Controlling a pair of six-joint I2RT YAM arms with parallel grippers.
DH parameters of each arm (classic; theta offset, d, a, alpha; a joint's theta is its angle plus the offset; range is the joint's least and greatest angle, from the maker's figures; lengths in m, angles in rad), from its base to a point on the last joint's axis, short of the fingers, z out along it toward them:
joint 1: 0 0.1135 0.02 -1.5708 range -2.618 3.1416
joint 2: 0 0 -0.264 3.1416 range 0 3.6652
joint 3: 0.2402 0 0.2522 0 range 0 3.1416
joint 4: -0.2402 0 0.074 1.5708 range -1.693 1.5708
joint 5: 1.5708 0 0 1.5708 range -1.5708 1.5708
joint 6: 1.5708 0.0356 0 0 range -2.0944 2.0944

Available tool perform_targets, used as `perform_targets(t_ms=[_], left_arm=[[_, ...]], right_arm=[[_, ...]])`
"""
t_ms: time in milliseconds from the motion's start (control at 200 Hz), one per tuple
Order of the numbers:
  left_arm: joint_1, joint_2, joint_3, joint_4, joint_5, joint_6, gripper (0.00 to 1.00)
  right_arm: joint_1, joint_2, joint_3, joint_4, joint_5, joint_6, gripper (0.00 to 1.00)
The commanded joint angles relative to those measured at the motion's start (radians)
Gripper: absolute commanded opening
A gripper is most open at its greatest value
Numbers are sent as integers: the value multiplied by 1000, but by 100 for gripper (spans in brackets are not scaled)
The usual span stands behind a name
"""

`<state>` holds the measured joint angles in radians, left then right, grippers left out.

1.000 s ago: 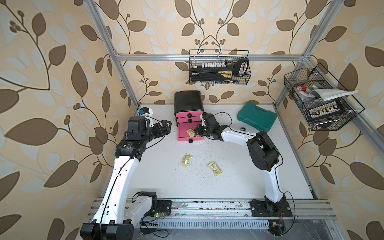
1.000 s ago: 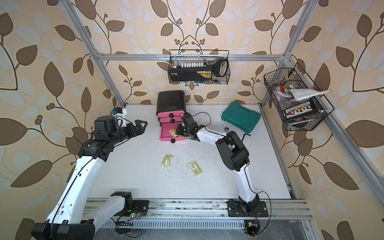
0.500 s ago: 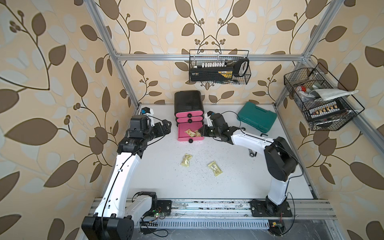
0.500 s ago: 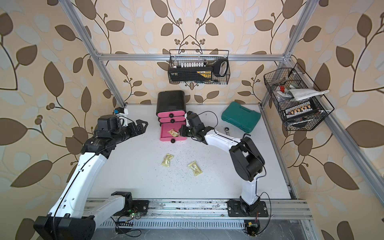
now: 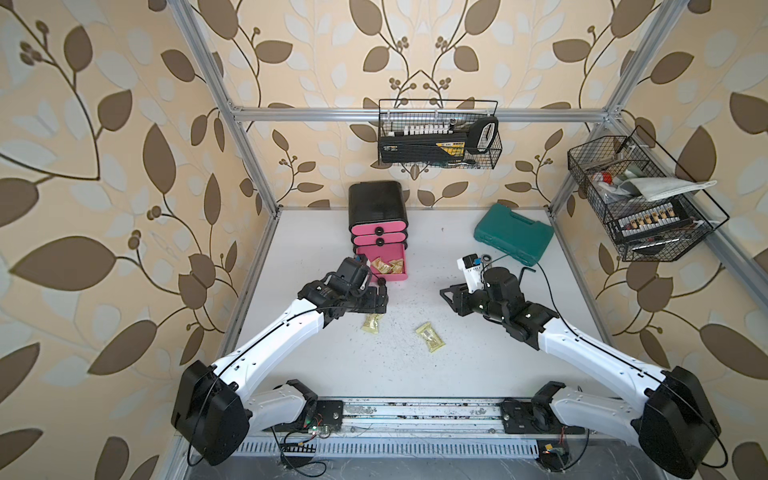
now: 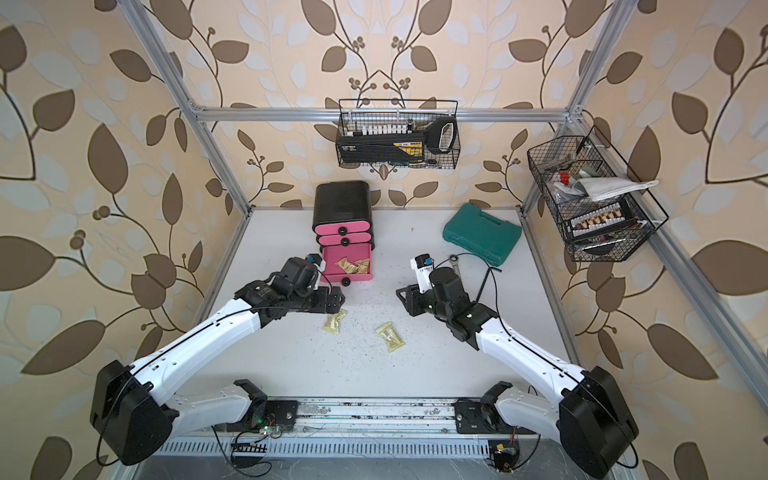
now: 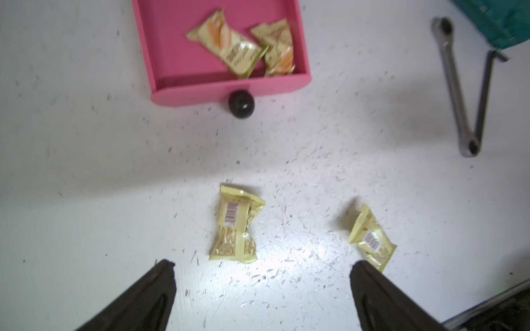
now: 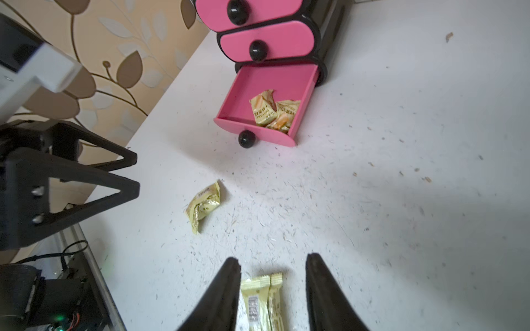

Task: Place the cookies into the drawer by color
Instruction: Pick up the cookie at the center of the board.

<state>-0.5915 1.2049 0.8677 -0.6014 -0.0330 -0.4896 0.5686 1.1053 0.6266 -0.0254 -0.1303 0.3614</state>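
Observation:
The black drawer cabinet point(image 5: 376, 201) stands at the back, its bottom pink drawer point(image 7: 200, 91) pulled out. Two pale yellow cookies point(image 7: 226, 47) lie inside it. Two more yellow cookies lie on the table in both top views, one on the left point(image 5: 372, 323) and one further right point(image 5: 430, 337). My left gripper point(image 5: 382, 300) hovers open just behind the left cookie point(image 7: 235, 226), with nothing between its fingers. My right gripper point(image 8: 272, 260) is open and holds nothing. The right-hand cookie point(image 8: 261, 298) shows between its fingers, lying on the table.
A teal tool case point(image 5: 513, 232) lies at the back right, with a wrench point(image 7: 456, 86) and a hex key on the table in front of it. Wire baskets hang on the back wall point(image 5: 438, 137) and the right wall point(image 5: 636, 199). Crumbs speckle the table.
My right gripper has pulled back from the open drawer toward the front right and opened. My left arm has swung in from the left wall to the loose cookies.

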Motion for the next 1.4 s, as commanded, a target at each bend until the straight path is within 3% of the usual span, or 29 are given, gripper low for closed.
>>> perform_targets(t_ms=[0,185,395,575,880,1060,1395], left_arm=[[-9,44,-62,33,-44,-65,98],[-101,159,-83,100,-62,-72,98],[-108,346,-48,178,-91,-87,98],[-111,411,-38,217,-94,-81,92],[-127,402,-114,288,-43,-146,65],[-174,391,-85,249,-83,-139,51],[-188,375,-45,257,-57,-161,23]], right_arm=[[-4,-40,-88,102,33,-50,50],[-6,-5,-143,209,-4,-23,58],[-6,-7,-194,274,17,21,61],[-7,-14,-199,263,47,14,62],[-6,21,-196,285,49,21,63],[-7,70,-168,268,36,17,63],[-7,70,-170,266,41,12,64]])
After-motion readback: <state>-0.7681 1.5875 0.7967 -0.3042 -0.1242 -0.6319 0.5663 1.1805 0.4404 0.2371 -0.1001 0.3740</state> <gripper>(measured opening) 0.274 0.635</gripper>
